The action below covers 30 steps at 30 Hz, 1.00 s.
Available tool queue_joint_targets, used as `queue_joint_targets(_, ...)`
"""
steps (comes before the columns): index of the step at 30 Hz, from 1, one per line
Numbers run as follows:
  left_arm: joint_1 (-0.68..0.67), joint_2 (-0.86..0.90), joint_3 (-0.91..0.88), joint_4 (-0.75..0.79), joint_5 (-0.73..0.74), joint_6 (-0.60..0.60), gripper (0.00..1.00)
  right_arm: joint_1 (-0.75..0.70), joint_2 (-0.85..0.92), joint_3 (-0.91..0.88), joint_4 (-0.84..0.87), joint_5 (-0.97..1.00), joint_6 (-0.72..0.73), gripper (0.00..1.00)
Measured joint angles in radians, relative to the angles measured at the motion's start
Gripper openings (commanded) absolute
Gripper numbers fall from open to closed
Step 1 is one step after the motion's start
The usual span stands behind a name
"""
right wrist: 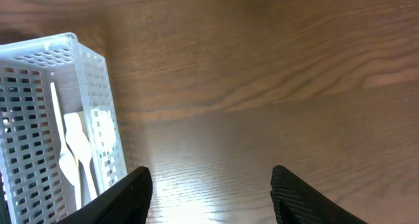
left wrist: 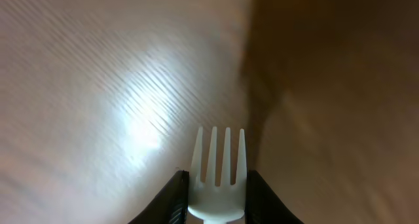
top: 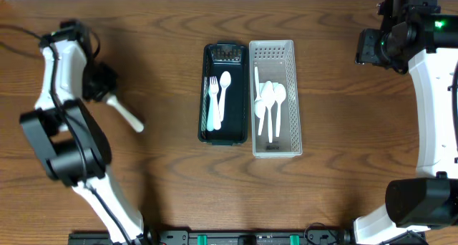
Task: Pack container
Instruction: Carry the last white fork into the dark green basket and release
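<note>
You look at a brown wood-grain surface (top: 164, 195) that fills every view; overhead light throws a pale glare (left wrist: 141, 119) across it.

Overhead: straight down on the whole table (top: 164, 188). Left wrist: very close, low, facing a white fork (left wrist: 218, 185). Right wrist: farther back, oblique, catching the perforated white basket (right wrist: 98, 126) also seen overhead.

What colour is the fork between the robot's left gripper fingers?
White. The fork shows best in the left wrist view.
</note>
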Motion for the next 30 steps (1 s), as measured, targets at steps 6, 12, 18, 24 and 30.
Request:
queue_joint_targets(6,-0.214,-0.282,0.009,0.013,-0.001,0.03,0.25,0.0,0.0,0.0,0.011,0.0,0.0,0.62)
queue_joint_targets(12,-0.465,-0.41,0.021,0.107,0.0,0.042,0.25,0.0,0.0,0.0,0.018,0.0,0.0,0.62)
queue_joint_targets(18,-0.6,-0.326,0.021,0.166,0.0,0.047,0.25,0.0,0.0,0.0,0.018,0.0,0.0,0.62)
queue_joint_targets(24,-0.645,-0.133,0.021,0.169,0.0,0.048,0.25,0.0,0.0,0.0,0.019,0.0,0.0,0.62)
queue_joint_targets(30,-0.652,0.013,0.02,0.167,0.0,0.061,0.34,0.0,0.0,0.0,0.018,0.0,0.0,0.62)
